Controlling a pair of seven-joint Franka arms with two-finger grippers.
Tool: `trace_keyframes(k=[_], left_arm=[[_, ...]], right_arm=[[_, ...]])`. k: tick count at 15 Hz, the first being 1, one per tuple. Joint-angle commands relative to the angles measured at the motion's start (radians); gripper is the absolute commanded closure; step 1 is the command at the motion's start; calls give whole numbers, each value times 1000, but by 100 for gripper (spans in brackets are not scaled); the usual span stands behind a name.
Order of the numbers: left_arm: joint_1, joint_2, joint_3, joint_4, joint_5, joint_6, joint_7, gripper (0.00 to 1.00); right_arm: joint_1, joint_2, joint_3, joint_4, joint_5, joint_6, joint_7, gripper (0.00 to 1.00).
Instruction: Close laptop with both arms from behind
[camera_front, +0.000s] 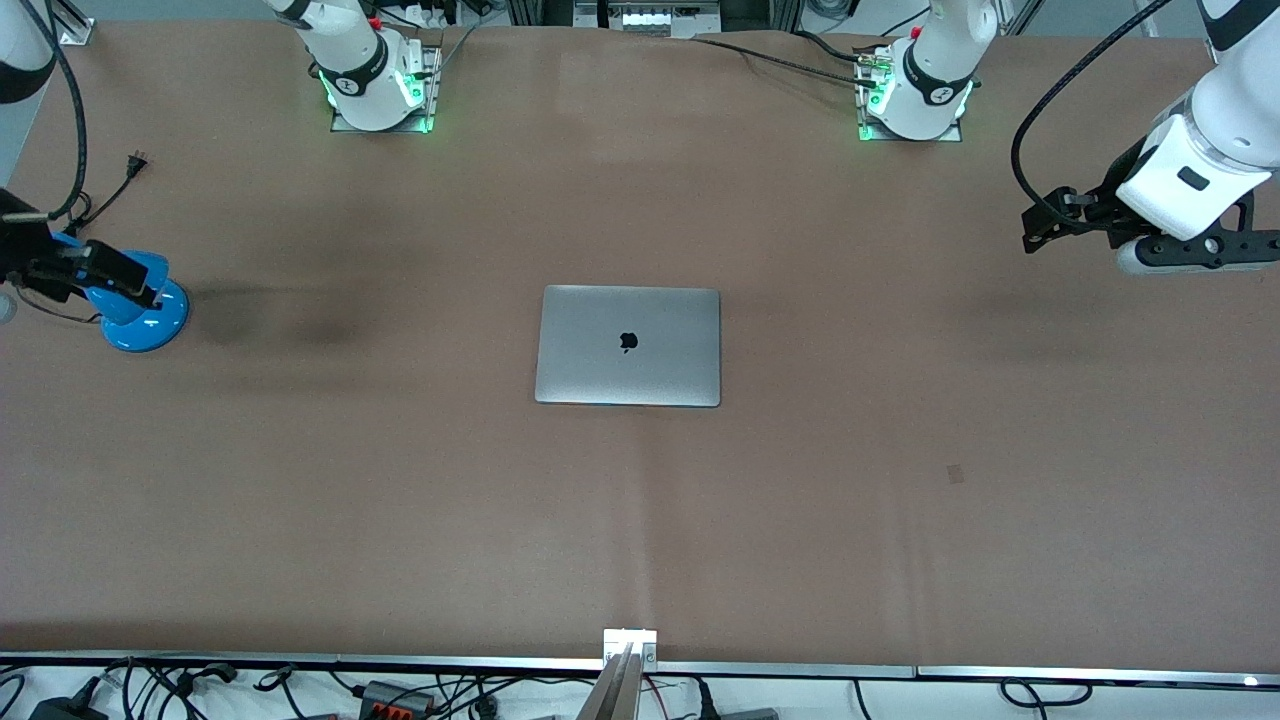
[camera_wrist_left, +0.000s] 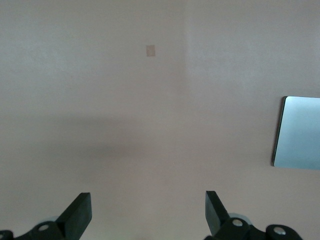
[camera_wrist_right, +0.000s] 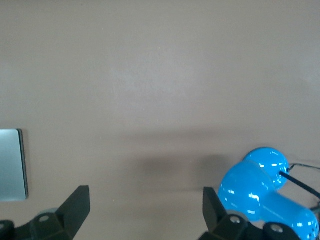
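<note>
Both grippers hang wide apart, holding nothing: left gripper (camera_wrist_left: 148, 212) and right gripper (camera_wrist_right: 146, 210) over bare table (camera_front: 900, 480); laptop (camera_front: 628, 345) lies shut, mid-table.

Blue desk lamp (camera_front: 135, 300) on brown table (camera_front: 900, 480), at right arm's end; black plug (camera_front: 137, 161) nearby.

Even, diffuse overhead light falls on my brown table (camera_front: 900, 520), bright without harsh edges. Soft, smeared shadows of my arms lie beside the blue desk lamp (camera_front: 140, 305) and at my left arm's end. The closed laptop (camera_front: 628, 345) carries a pale sheen on its lid; its edge looks dark in my left wrist view. Sharp highlights glint on the lamp's glossy shell. Green lights glow at both bases. My wrist views look hazy and washed, with my fingers (camera_wrist_left: 77, 212) dark in the foreground.
</note>
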Motion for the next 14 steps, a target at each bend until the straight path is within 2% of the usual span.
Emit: trace_keyframes(k=[1,14], left_arm=[[8,0,-3,-1,6,9,-4,0],[10,3,-3,1,6,9,-2,0]], right_arm=[[-21,-54,25,-45,-15,-18,-19,0],[-19,-57,27,-26,-3,-51,-3,0]])
